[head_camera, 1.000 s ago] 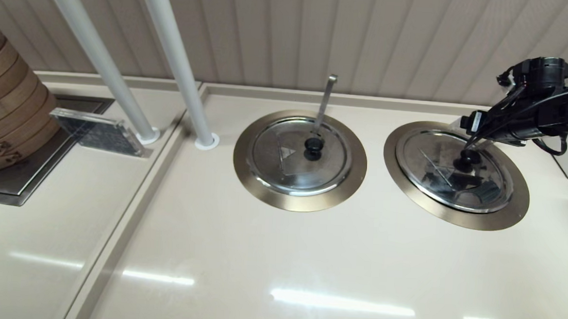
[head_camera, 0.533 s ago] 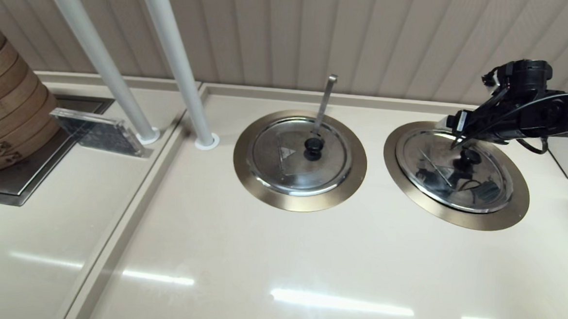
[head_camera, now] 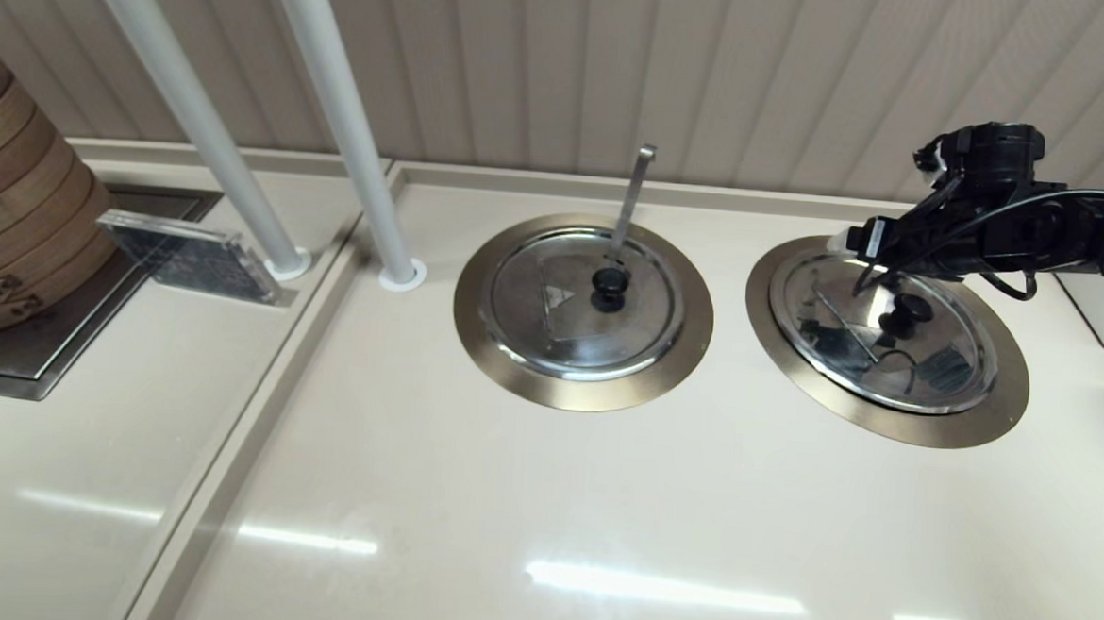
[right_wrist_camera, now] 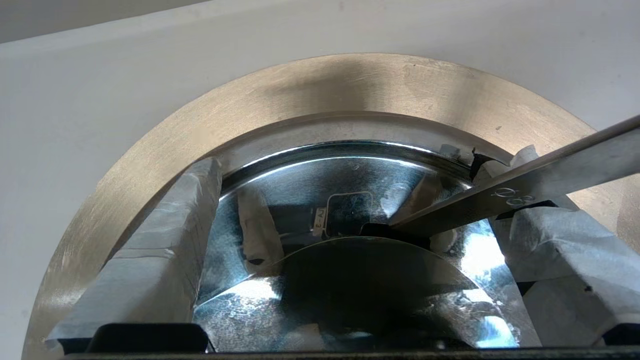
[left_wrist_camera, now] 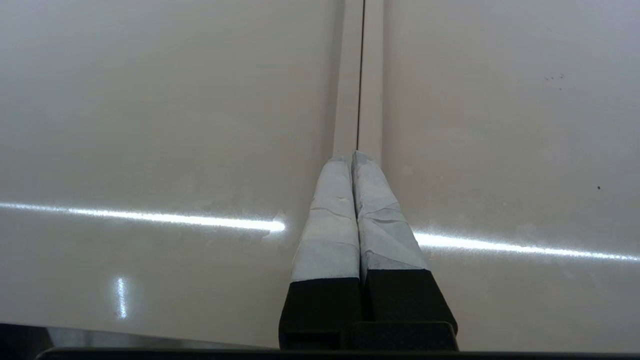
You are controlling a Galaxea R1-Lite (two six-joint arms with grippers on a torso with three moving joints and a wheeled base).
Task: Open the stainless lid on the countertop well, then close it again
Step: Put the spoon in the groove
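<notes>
Over the right-hand countertop well [head_camera: 986, 408], in the head view, the right gripper [head_camera: 871, 270] has drifted leftward off the black knob [head_camera: 903, 314]; the stainless lid [head_camera: 946, 354] sits flat in its collar, so the lid looks closed again. Left wrist view: left gripper [left_wrist_camera: 351, 157], jaws pressed together, hangs above bare table [left_wrist_camera: 150, 125]. Right wrist view: padded fingers [right_wrist_camera: 165, 240] spread wide, empty, above the lid.
</notes>
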